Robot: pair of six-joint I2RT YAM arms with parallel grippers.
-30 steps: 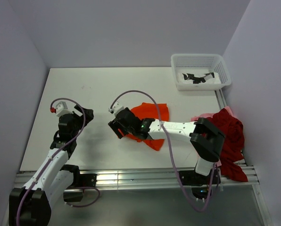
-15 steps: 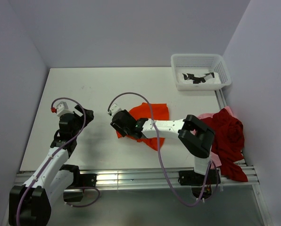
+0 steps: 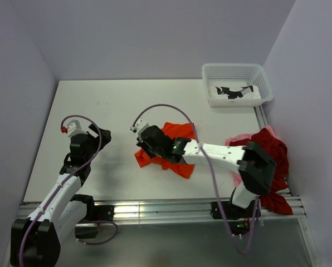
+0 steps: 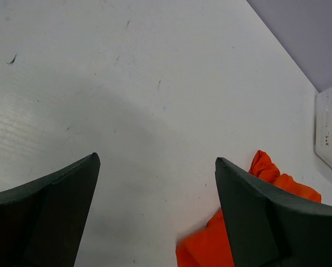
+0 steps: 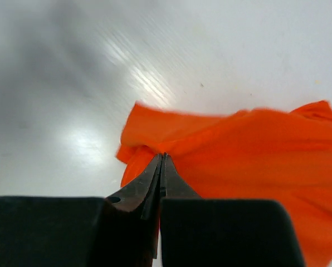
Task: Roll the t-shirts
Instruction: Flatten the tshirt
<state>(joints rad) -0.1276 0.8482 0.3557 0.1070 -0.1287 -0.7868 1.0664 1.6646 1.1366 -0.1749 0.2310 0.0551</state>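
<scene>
The bright orange t-shirt (image 3: 180, 132) lies crumpled at the table's middle. My right gripper (image 3: 146, 151) is shut on a fold at its left edge, and the cloth (image 5: 249, 150) bunches at the closed tips of the right gripper (image 5: 162, 157). The dark red t-shirt (image 3: 270, 153) is heaped at the right edge, with the pale pink t-shirt (image 3: 238, 138) peeking out beside it. My left gripper (image 3: 102, 135) hovers over bare table to the left. In its wrist view the left gripper (image 4: 157, 161) is open and empty, with the orange cloth (image 4: 202, 247) near its right finger.
A white lattice basket (image 3: 233, 68) holding dark items stands at the back right corner. Purple-grey walls close in the left, back and right sides. A metal rail (image 3: 155, 208) runs along the near edge.
My right gripper has closed on the orange t-shirt's left edge, and the cloth has bunched and shifted there. The left arm has hardly moved.
</scene>
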